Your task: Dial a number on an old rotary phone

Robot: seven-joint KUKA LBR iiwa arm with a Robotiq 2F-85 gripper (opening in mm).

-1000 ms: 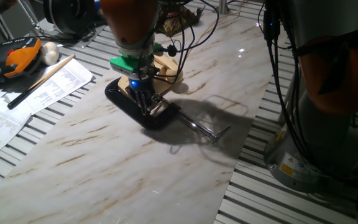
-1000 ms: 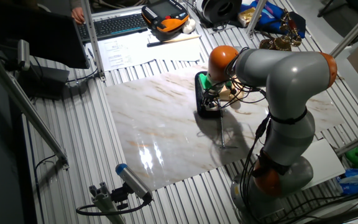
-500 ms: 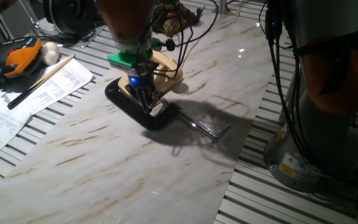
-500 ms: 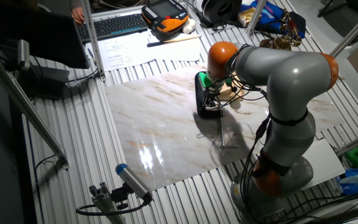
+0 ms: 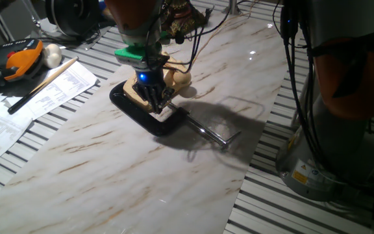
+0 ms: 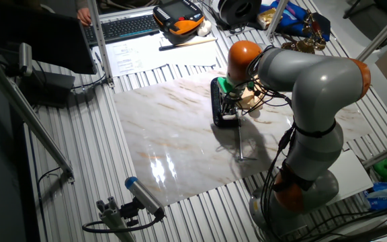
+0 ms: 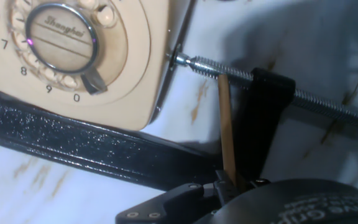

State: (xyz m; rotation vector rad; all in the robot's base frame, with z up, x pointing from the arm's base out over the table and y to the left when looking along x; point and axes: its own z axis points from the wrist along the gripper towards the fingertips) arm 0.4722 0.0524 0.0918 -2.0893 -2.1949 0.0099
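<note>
2 fixed cameras high, far, at different angles to the marble table (image 5: 128,162), hand camera close, looking down.

I count one rotary phone (image 7: 73,56) and one black C-clamp (image 5: 149,118) with a single steel screw rod (image 5: 210,134). My one gripper (image 5: 156,104) carries one thin wooden stick (image 7: 227,134). Off the marble slab (image 5: 174,169): one keyboard (image 6: 123,27), one orange-and-black pendant (image 5: 18,60), one long wooden dowel (image 5: 43,83), two printed sheets (image 5: 18,110).
</note>
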